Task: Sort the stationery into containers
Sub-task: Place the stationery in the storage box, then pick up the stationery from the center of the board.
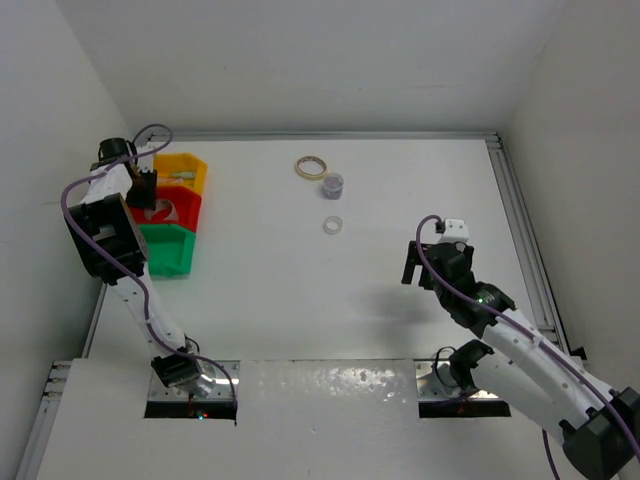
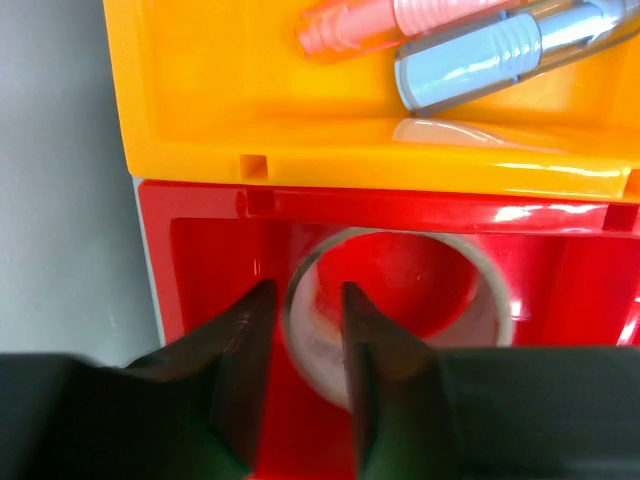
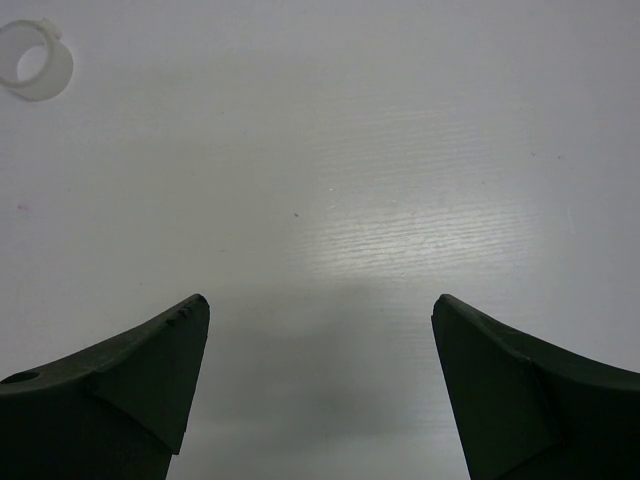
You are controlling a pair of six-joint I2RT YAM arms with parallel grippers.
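Note:
My left gripper hangs over the red bin. Its jaws stand narrow, astride the near wall of a white tape roll, one finger inside the ring and one outside. The yellow-orange bin behind it holds a pink stick and a blue stick. The green bin is nearest. A tan ring, a purple-grey roll and a small white ring lie mid-table. My right gripper is open, empty, above bare table.
The three bins stand stacked in a row against the left wall. A metal rail runs along the table's right edge. White walls close in the back and both sides.

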